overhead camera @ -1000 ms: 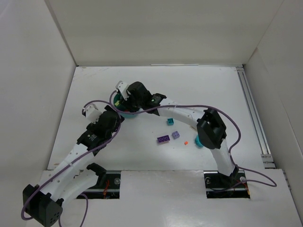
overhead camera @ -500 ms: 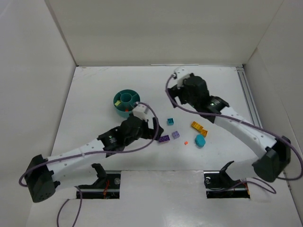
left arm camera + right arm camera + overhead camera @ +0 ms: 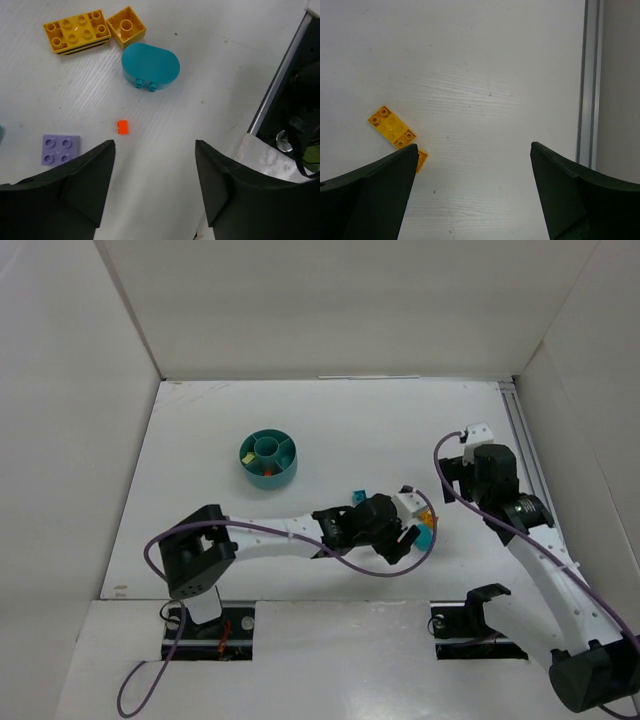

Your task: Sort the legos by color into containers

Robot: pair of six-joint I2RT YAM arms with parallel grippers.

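Observation:
The round teal dish (image 3: pixel 268 457) stands at the back left, with a small orange piece showing inside. My left gripper (image 3: pixel 404 527) (image 3: pixel 155 145) hovers open over bare table, nothing between its fingers. Just beyond it lie a tiny orange lego (image 3: pixel 122 127), a lilac plate (image 3: pixel 60 149), a rounded teal piece (image 3: pixel 150 62) (image 3: pixel 427 537), a yellow brick (image 3: pixel 77 31) and a smaller orange-yellow brick (image 3: pixel 126 26). A small teal lego (image 3: pixel 358 496) lies by the left arm. My right gripper (image 3: pixel 462 468) (image 3: pixel 474 146) is open above bare table, the yellow brick (image 3: pixel 392 127) to its left.
A metal rail (image 3: pixel 530 480) (image 3: pixel 589 80) runs along the table's right edge. White walls enclose the table on three sides. The left arm (image 3: pixel 290 535) stretches across the front middle and hides what lies under it.
The left arm has swung right, from the purple brick to the teal and orange pieces, its jaws narrowing. The right arm has pulled back from the dish to the right side, gripper opened.

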